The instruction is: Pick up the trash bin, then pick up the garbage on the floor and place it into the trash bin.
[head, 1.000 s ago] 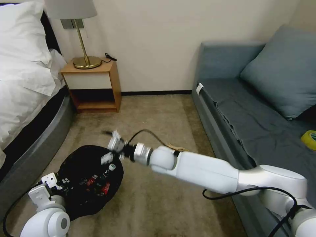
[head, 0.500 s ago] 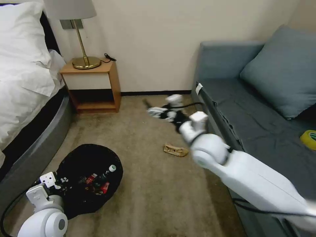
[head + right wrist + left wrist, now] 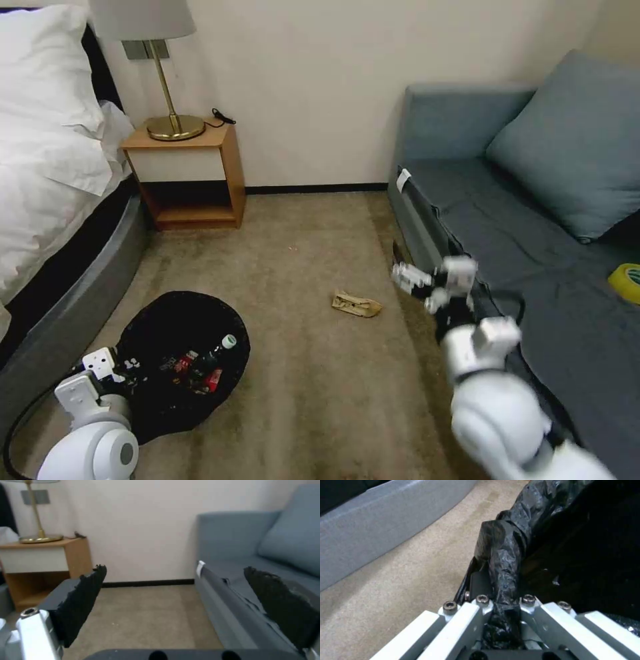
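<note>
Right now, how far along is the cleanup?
Done: the bottle and red wrappers lie inside the trash bin. In hand: the left gripper is shut on the bin's bag-lined rim. The right gripper is by the sofa, jaws open and empty. Left: one tan wrapper on the carpet.

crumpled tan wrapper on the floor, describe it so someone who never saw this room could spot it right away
Start at the grey-blue sofa along the right wall and look down at the beige carpet beside its front edge. The crumpled tan wrapper lies there alone, between the sofa and the trash bin. It is the one piece of litter still on open carpet; the red wrappers and bottle sit inside the bin.
</note>
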